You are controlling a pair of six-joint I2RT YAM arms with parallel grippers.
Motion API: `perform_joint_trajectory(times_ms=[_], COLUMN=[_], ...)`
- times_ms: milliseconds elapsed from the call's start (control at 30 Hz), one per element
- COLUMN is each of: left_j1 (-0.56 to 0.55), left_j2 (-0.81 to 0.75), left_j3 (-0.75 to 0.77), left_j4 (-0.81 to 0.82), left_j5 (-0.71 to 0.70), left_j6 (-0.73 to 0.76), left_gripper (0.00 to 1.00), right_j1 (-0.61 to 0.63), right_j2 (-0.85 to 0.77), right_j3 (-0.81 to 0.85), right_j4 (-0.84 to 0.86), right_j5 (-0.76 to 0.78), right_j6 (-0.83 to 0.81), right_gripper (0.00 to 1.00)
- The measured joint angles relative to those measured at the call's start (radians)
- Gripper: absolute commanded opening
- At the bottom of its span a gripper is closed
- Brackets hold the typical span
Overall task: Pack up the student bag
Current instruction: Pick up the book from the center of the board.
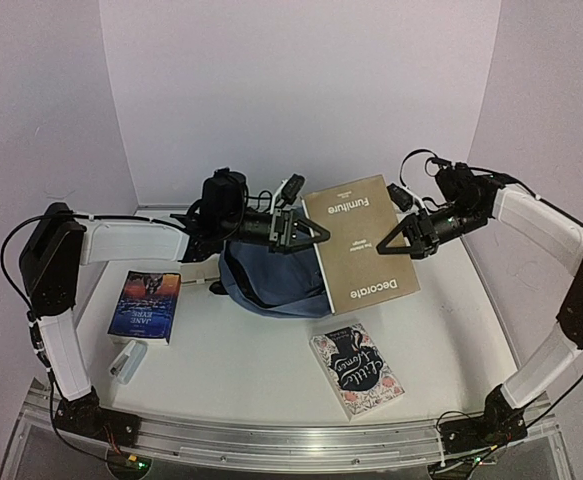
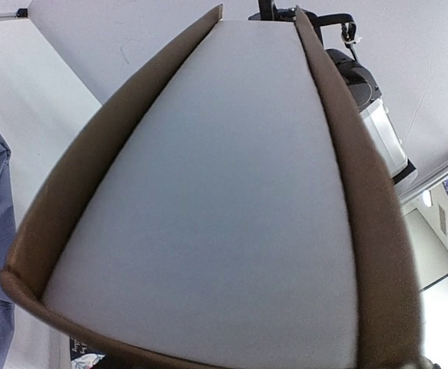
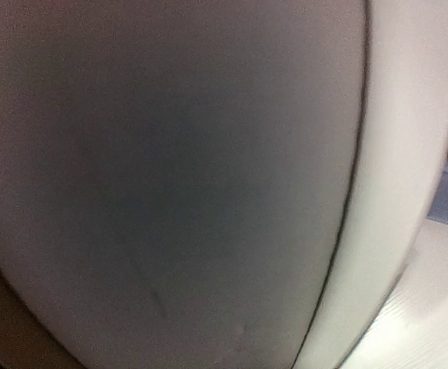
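White table [image 1: 241, 360], lilac walls [image 1: 301, 80]: left gripper [image 1: 316, 232] clamps large tan hardcover book [image 1: 361, 245]; right gripper [image 1: 386, 240] at opposite edge, grip indiscernible; best lowered edge-first into slate-blue fabric backpack [image 1: 269, 287]

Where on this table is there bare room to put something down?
Front middle, between the dark book and the flowery book, is bare. So is the right edge beyond the flowery book. The back middle is crowded: backpack and brown book.
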Motion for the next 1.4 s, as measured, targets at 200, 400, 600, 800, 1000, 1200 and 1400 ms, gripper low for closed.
perform_joint_trajectory(times_ms=[200,400,600,800,1000,1200,1400], left_j1=[0.013,0.087,0.118,0.128,0.144,0.145,0.145], left_j2=[-0.009,-0.105,-0.221,-0.292,-0.314,-0.342,-0.364], left_j3=[-0.009,-0.086,-0.113,-0.143,-0.153,-0.154,-0.154], left_j4=[-0.014,-0.098,-0.219,-0.285,-0.338,-0.368,-0.404], left_j5=[-0.052,-0.169,-0.299,-0.378,-0.431,-0.446,-0.464], left_j6=[0.001,0.01,0.059,0.077,0.079,0.091,0.13], left_gripper=[0.88,0.92,0.93,0.94,0.94,0.94,0.94], right_j1=[0.006,0.007,0.043,0.191,0.305,0.339,0.385], right_j2=[-0.025,-0.038,-0.047,-0.11,-0.208,-0.321,-0.435], right_j3=[0.054,0.186,0.274,0.173,-0.062,-0.319,-0.522], right_j4=[-0.015,-0.019,-0.004,0.191,0.559,0.992,1.298], right_j5=[0.136,0.451,0.848,1.271,1.507,1.5,1.33], right_j6=[0.014,-0.041,-0.225,-0.545,-0.935,-1.28,-1.55], right_gripper=[0.21,0.2,0.16,0.16,0.16,0.09,0.1])
